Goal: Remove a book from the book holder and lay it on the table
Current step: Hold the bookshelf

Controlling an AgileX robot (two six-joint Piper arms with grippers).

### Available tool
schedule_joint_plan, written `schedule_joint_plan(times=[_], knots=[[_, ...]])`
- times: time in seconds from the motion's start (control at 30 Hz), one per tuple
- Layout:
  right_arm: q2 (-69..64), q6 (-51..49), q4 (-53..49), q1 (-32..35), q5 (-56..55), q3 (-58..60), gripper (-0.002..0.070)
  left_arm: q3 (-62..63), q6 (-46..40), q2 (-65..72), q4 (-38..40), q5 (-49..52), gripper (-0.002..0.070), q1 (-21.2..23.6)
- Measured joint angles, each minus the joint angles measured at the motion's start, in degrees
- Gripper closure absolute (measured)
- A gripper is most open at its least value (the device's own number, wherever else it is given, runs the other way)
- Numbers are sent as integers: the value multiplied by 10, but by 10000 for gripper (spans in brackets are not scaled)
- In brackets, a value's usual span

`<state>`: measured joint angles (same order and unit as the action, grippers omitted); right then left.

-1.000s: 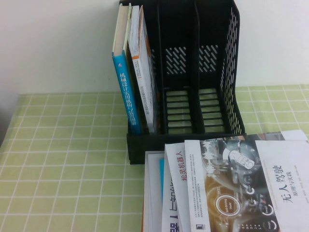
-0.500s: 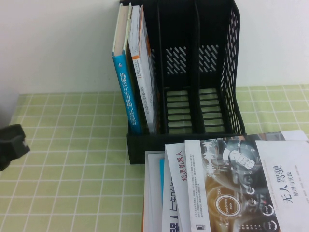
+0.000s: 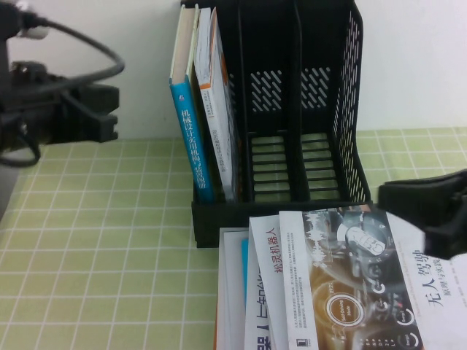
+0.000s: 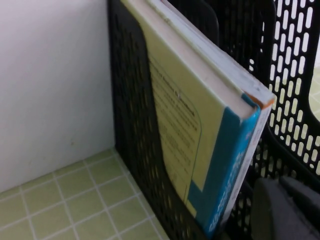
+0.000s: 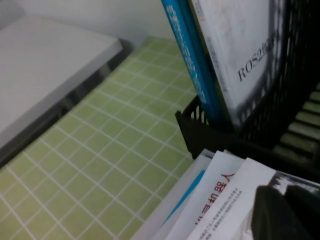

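Observation:
The black book holder [image 3: 292, 213] stands at the back of the table. Its left compartment holds a blue-spined book [image 3: 191, 138] and a white book [image 3: 219, 124], both upright. My left gripper [image 3: 103, 117] hangs in the air left of the holder at book-top height, shut and empty. Its wrist view shows the blue-spined book [image 4: 190, 125] close by, with the gripper [image 4: 280, 186] beside the holder's mesh wall [image 4: 132, 125]. My right gripper [image 3: 400, 197] is shut and empty at the holder's front right corner. In its wrist view the gripper [image 5: 287, 194] hovers over laid books [image 5: 215, 200].
Several books [image 3: 343, 284] lie overlapped on the green checked cloth [image 3: 95, 255] in front of the holder. The holder's middle and right compartments [image 3: 295, 168] hold nothing. A white wall stands behind. A white surface [image 5: 45, 65] borders the table's left side.
The left arm came in at the lower left and moved on to the upper left beside the holder. The right arm came in from the right edge. The books have not moved.

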<state>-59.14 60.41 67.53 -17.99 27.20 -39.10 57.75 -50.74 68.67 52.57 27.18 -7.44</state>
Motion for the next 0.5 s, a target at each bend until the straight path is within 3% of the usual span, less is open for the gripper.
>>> schedule_joint_plan(times=[0.23, 0.5], knots=[[-151, 74, 27, -136, -128, -74, 589, 156, -51, 165, 13, 96, 678, 0], [-295, 95, 62, -161, -201, -205, 549, 231, -126, 226, 60, 149, 678, 0]])
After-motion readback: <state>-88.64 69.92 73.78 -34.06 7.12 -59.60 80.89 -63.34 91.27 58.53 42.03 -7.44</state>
